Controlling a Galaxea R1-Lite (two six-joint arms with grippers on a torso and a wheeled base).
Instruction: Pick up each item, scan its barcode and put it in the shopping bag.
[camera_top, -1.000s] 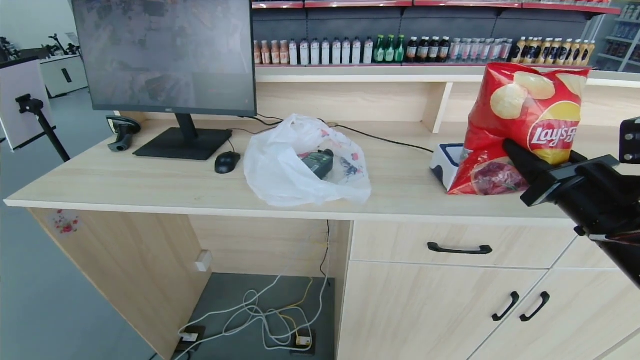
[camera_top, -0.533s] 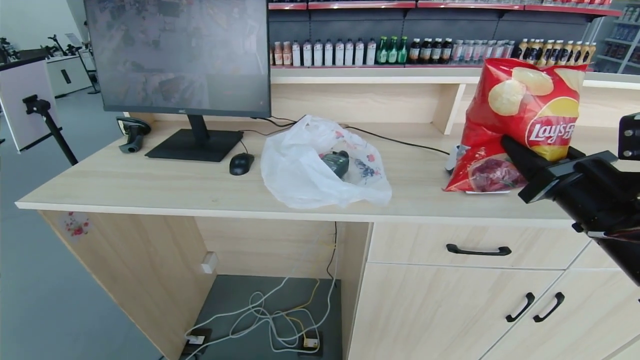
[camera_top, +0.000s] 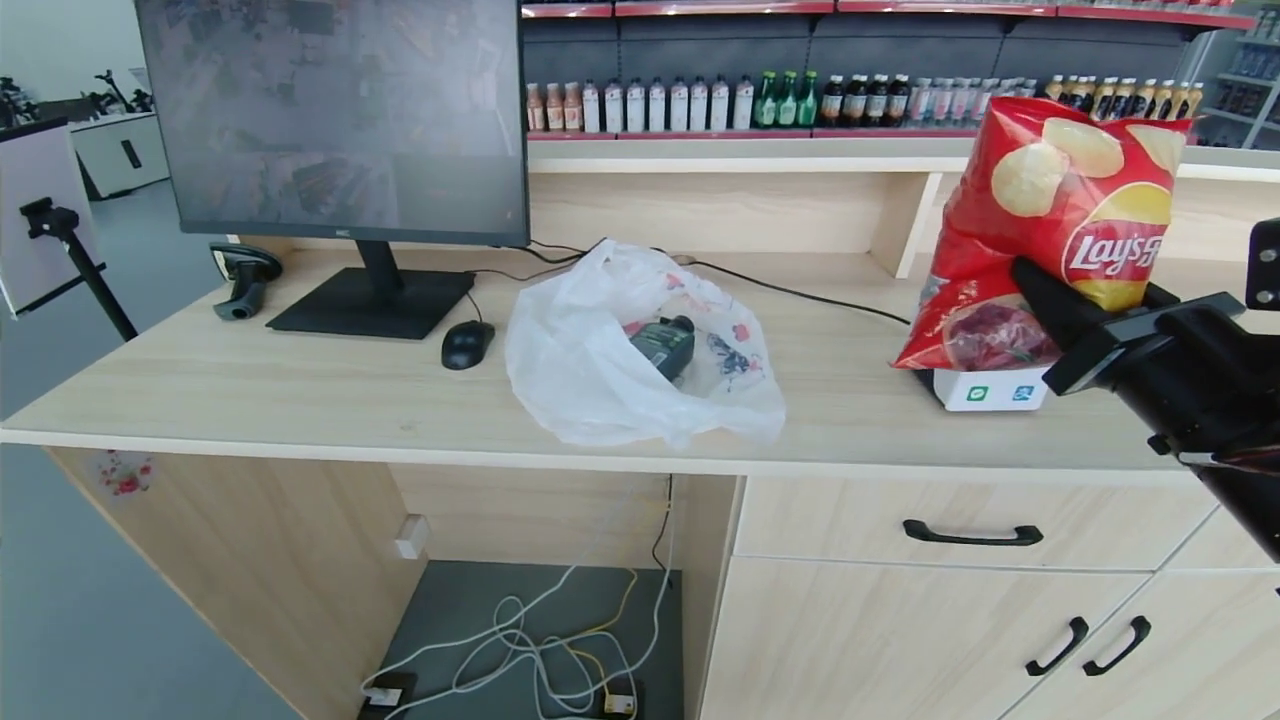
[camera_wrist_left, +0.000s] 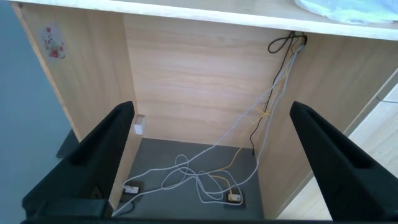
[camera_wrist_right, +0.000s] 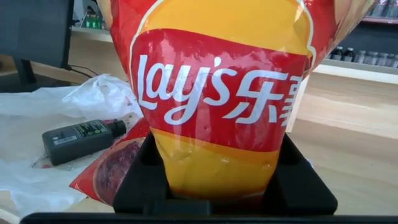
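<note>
The pale wooden surface (camera_top: 300, 390) is being taken up toward the robot's left by a dark monitor (camera_top: 330, 110) on its stand. Near the middle, a white plastic shopping bag (camera_top: 590, 370) is being left slumped and open. The red chip bag (camera_top: 1060, 220) is being held upright above the surface's right part, and it is being gripped low on its sides by the right hand (camera_wrist_right: 221, 174), whose fingers are being pressed closed against it. The left hand (camera_wrist_left: 211, 118) is being kept wide open below the surface's front edge, with nothing between its fingers. A small white scanner box (camera_top: 985, 390) is being overlapped by the chip bag's lower corner; contact cannot be told. A dark bottle (camera_top: 662, 345) is being cradled inside the shopping bag. A black mouse (camera_top: 467, 344) and a handheld scanner (camera_top: 243, 280) are being kept beside the monitor stand.
</note>
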